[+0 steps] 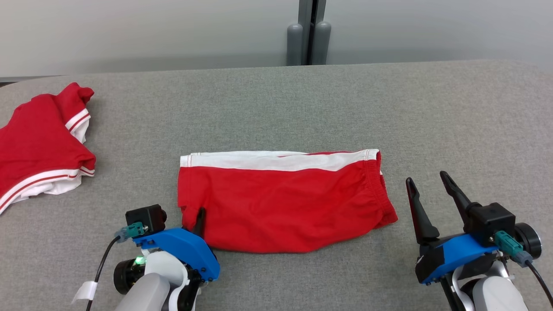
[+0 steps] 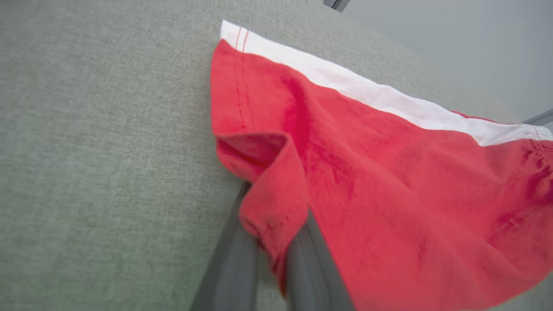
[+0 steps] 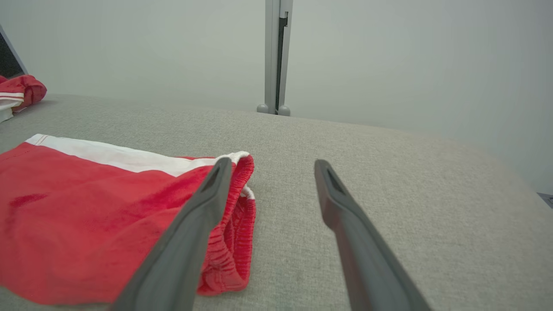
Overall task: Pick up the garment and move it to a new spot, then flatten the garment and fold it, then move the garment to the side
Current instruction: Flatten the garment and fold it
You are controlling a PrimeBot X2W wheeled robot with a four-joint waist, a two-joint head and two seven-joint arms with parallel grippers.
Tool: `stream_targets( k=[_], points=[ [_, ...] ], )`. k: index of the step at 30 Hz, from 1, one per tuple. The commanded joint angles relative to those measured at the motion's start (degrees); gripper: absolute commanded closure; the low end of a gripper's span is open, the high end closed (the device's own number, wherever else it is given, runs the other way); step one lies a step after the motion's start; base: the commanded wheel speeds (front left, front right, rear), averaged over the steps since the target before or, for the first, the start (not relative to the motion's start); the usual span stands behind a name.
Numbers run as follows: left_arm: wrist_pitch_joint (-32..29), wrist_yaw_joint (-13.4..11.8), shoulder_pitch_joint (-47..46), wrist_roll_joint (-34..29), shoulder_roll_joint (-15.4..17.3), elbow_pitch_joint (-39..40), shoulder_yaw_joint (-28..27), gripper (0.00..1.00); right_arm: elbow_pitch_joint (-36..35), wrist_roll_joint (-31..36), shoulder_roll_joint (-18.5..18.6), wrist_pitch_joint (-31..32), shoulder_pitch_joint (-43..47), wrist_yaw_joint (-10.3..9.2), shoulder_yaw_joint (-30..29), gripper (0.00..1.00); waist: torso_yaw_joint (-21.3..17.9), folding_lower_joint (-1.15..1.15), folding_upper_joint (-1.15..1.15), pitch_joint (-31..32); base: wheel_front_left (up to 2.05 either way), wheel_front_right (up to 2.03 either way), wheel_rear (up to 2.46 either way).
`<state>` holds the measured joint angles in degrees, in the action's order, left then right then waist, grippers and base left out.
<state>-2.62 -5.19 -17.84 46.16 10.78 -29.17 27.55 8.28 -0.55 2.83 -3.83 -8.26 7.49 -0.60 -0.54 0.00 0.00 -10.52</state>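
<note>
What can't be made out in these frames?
- Tips of the left gripper: head view, hidden under a corner of the shorts; left wrist view, fingers blurred.
- How many layers it pinches: folded cloth hides it.
- Other garment: cut off by head view's left edge.

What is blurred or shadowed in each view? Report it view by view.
Head view: flat, even light, red shorts sharp. Left wrist view: left hand blurred close to the lens, shorts in focus. Right wrist view: right hand slightly soft, grey table sharp.
</note>
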Motion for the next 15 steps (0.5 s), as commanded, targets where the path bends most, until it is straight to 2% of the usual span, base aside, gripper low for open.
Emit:
stream_targets(
  k=[1,5,11,15],
  points=[
    [1.0,-0.3,-1.0,-0.5,0.0,-0.1,-0.1,0.0,0.4,-0.2,0.1,0.1,0.4,0.01,-0.2,0.0,-0.2,0.0,0.0,0.2,0.0,0.0,0.0],
    [3.2,-0.6,-1.8,-1.9,0.5,0.2,0.1,0.0,1.0,-0.2,0.1,0.1,0.4,0.01,-0.7,0.0,-0.4,0.0,0.0,0.6,0.0,0.0,0.0],
    [12.0,-0.6,-3.1,-6.0,1.6,2.9,-0.1,0.0,2.0,-0.1,0.1,0.2,0.8,0.01,-1.5,0.0,-0.4,0.0,0.0,1.8,0.0,0.0,0.0],
    [14.4,-0.6,-3.0,-8.1,2.3,4.1,0.7,0.0,2.8,0.0,0.1,0.4,1.5,0.01,-2.2,0.0,-0.2,0.0,0.0,3.0,0.0,0.0,0.0]
  ],
)
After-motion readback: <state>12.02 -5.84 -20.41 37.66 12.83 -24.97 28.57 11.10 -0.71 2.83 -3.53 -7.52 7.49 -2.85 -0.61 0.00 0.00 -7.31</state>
